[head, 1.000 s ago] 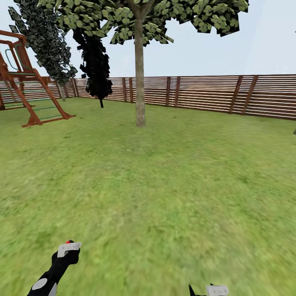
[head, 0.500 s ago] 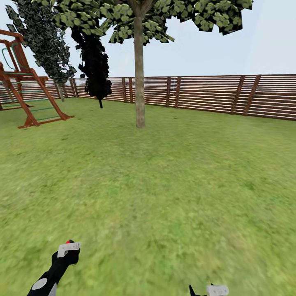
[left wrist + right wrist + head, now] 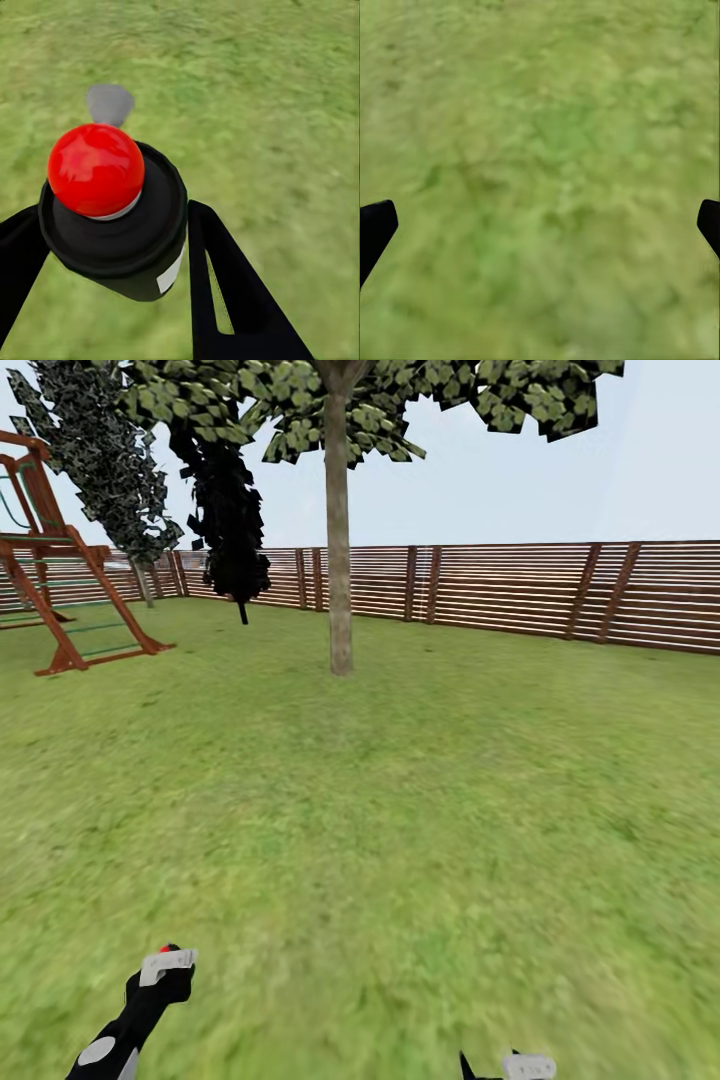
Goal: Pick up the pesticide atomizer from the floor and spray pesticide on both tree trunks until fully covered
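Head view: one thick pale-barked tree (image 3: 340, 510) stands ahead on the lawn (image 3: 400, 810), its straight trunk (image 3: 340, 560) rising into a ragged grey-green crown that the frame's upper edge cuts off. To its left stand two slimmer trees, one black-leaved tree (image 3: 228, 510) and one grey-leaved tree (image 3: 105, 465) nearer the corner, both in front of the brown slat fence (image 3: 520, 590) that runs across the back. One red-brown wooden play frame (image 3: 60, 600) sits at the far left, partly cut by the edge. Two arms show low in the frame: the left gripper (image 3: 163, 970) is raised over the grass with a small red cap visible at its tip, while the right gripper (image 3: 510, 1065) barely pokes above the bottom edge. In the left wrist view, the left gripper (image 3: 112, 247) is clamped on the pesticide atomizer (image 3: 112, 217), a black canister with a glossy red dome top, one black finger (image 3: 225, 292) pressed on each side; a grey blur lies on the grass beyond it, too soft to identify. In the right wrist view, the right gripper (image 3: 540, 225) is spread wide with nothing between its tips, only the two black fingertips (image 3: 375, 225) showing at opposite edges over blurred grass. No white specks can be made out on the trunk at this range.
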### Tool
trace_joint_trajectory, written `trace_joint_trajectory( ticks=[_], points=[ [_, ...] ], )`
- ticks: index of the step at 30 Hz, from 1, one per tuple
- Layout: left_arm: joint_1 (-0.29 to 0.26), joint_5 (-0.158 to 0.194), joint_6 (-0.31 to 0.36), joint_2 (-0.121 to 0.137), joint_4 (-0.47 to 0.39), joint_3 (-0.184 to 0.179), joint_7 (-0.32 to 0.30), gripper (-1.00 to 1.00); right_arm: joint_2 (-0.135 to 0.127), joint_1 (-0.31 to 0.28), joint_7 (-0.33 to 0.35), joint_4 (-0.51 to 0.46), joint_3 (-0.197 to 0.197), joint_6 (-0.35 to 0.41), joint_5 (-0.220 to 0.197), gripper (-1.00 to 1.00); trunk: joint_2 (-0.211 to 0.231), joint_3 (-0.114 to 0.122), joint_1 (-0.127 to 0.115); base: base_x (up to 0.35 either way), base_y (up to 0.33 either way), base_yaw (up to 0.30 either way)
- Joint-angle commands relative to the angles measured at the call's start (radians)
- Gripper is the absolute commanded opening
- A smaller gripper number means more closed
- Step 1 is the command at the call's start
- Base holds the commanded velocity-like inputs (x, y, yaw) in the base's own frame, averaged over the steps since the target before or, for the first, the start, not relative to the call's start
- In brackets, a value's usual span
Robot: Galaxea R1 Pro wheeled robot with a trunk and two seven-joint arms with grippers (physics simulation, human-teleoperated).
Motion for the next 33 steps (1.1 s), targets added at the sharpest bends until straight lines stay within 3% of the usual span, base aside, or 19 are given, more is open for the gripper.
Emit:
trace_joint_trajectory(
  ticks=[1, 33],
  points=[
    [0.0, 0.0, 0.0, 0.0, 0.0, 0.0, 0.0, -1.0, 0.0, 0.0, 0.0, 0.0, 0.0, 0.0, 0.0, 1.0, 0.0, 0.0, 0.0, 0.337, 0.0, 0.0],
    [0.0, 0.0, 0.0, 0.0, 0.0, 0.0, 0.0, -1.0, 0.0, 0.0, 0.0, 0.0, 0.001, 0.0, 0.0, 1.0, 0.0, 0.0, 0.0, 0.337, 0.0, 0.0]
  ],
)
